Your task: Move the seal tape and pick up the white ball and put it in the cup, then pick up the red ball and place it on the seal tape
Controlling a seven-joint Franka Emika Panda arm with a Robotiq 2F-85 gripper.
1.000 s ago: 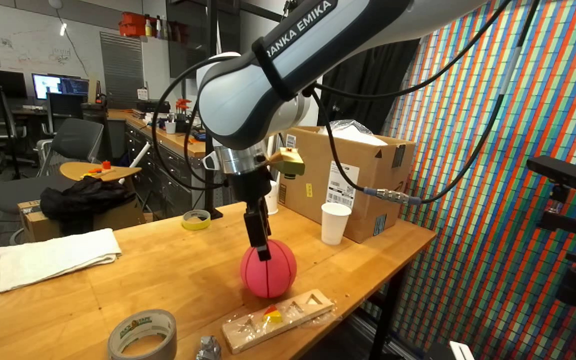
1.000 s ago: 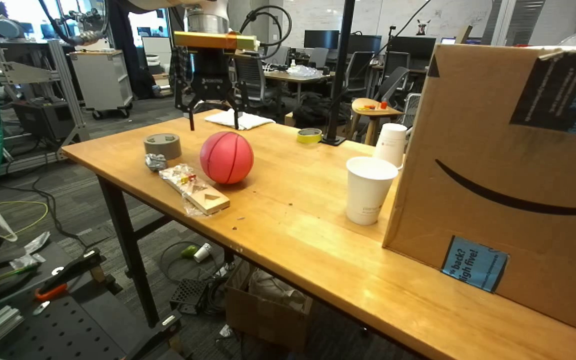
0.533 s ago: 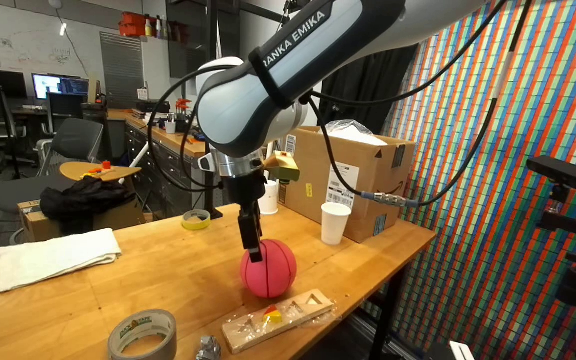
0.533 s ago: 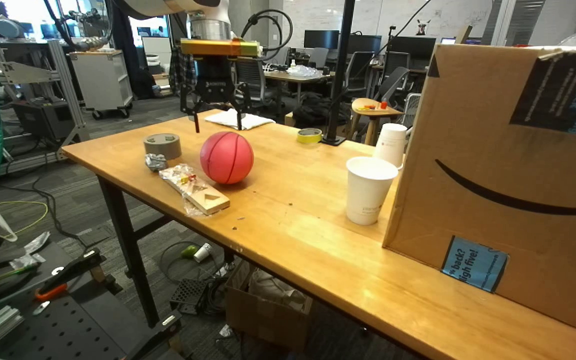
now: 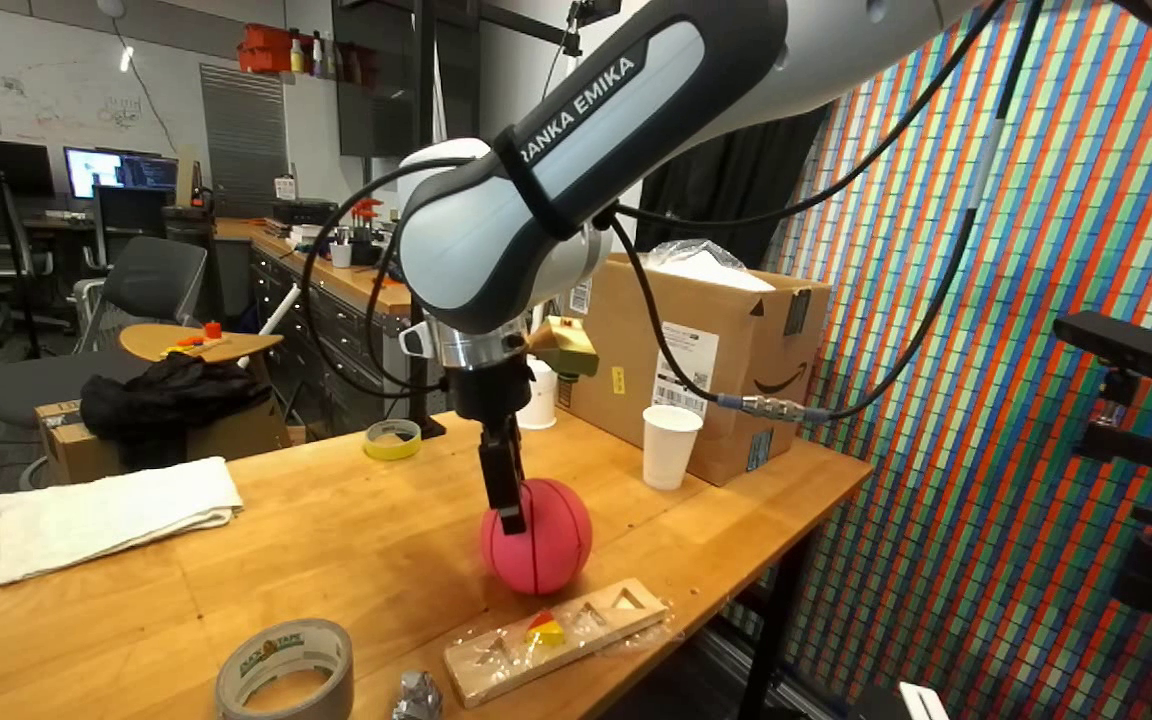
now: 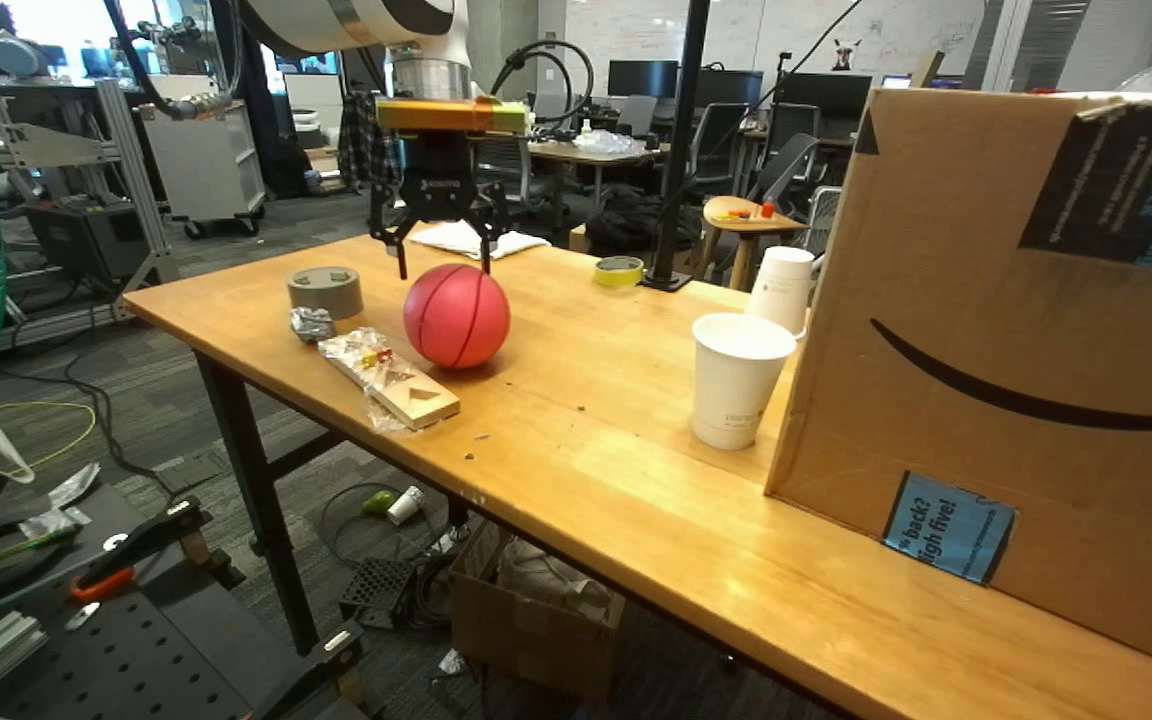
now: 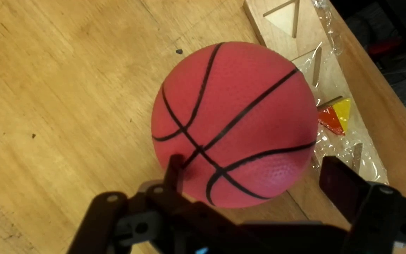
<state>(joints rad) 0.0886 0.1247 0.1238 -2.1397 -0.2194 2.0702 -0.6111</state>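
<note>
the end effector stands spread wide, close to the red ball, which is resting on the table near the seal tape.

Tape and cup (ball between)

On the counter sits the red ball, a wrapped board just beside it; near the ball lie a silver lump and the seal tape, well apart the cup, box, yellow tape and cloth.
</note>
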